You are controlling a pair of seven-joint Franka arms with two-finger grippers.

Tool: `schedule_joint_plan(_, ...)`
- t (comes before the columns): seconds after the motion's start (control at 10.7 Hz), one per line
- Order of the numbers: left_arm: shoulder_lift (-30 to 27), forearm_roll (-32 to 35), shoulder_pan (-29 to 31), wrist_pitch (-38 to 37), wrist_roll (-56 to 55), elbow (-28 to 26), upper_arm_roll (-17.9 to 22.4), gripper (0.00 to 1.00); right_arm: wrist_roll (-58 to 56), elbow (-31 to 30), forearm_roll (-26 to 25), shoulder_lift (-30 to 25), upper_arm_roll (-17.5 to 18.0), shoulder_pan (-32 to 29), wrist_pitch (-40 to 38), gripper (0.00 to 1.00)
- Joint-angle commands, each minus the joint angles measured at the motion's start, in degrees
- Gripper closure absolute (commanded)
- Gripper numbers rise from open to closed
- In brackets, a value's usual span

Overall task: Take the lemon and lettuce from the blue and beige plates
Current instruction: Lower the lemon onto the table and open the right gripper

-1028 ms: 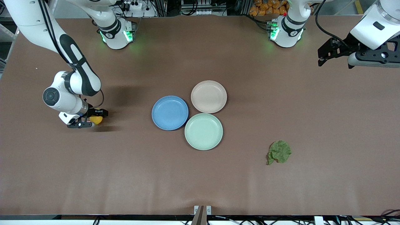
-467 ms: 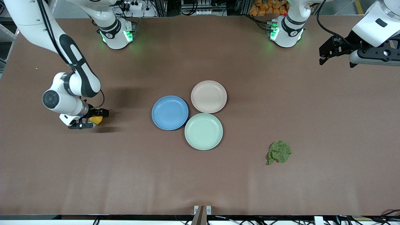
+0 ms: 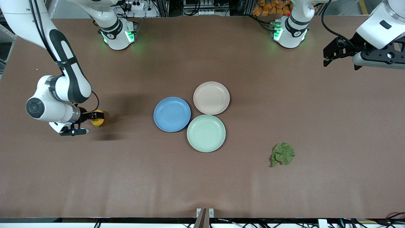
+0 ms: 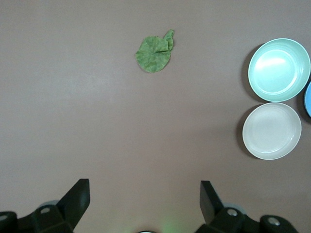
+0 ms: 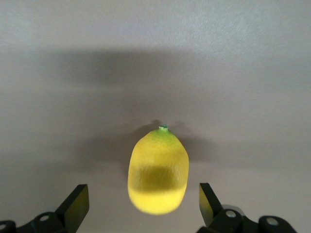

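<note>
The yellow lemon [image 3: 97, 122] [image 5: 158, 170] lies on the brown table toward the right arm's end, off any plate. My right gripper [image 3: 92, 123] [image 5: 143, 203] is open around its rear end, with both fingers clear of it. The green lettuce [image 3: 282, 154] [image 4: 154, 52] lies on the table toward the left arm's end, nearer the front camera than the plates. The blue plate [image 3: 172, 114] and the beige plate [image 3: 211, 98] [image 4: 271, 131] sit empty mid-table. My left gripper [image 3: 325, 58] [image 4: 145, 194] hangs open and empty in the air over the table's left arm end.
A mint-green plate [image 3: 206, 133] [image 4: 279, 70], also empty, touches the blue and beige plates and is the nearest of the three to the front camera. Both arm bases stand along the table's edge farthest from the front camera.
My right gripper has opened, let go of the lemon and drawn back toward the right arm's end. The lemon now rests on the table. The left arm has barely moved.
</note>
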Motion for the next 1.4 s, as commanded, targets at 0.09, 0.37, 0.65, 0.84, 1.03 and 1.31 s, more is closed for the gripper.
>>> schedule_joint_plan(0.09, 1.17, -0.67, 0.48, -1.43, 1.52, 2.37, -0.02, 0.00, 0.50, 8.05, 0.10, -3.40, -0.08, 0.11, -14.36, 0.00)
schedule_joint_plan(0.37, 1.26, -0.67, 0.56, -1.43, 1.08, 2.37, 0.07, 0.00, 1.63, 9.30, 0.01, -7.79, -0.16, 0.11, -19.74, 0.00)
schedule_joint_plan(0.65, 1.35, -0.67, 1.44, -1.43, 0.82, 2.37, 0.15, 0.00, 1.73, 15.34, 0.01, -9.64, -0.16, 0.11, -25.10, 0.00)
schedule_joint_plan(0.84, 2.66, -0.75, 1.80, -1.43, -0.32, 2.55, 0.24, 0.00, 1.73, 22.01, -0.60, -10.35, -0.43, 0.02, -29.92, 0.00)
schedule_joint_plan(1.03, 4.50, -0.76, 1.01, -1.52, -1.03, 3.86, 1.02, 0.00, 4.61, 28.86, -0.86, -10.44, -0.52, -0.07, -36.33, 0.00)
schedule_joint_plan(1.31, 5.66, -1.02, -1.37, -3.01, -2.95, 5.18, 3.23, 0.00, 4.98, 30.39, -0.78, -13.68, -0.08, -0.16, -41.10, 0.00)
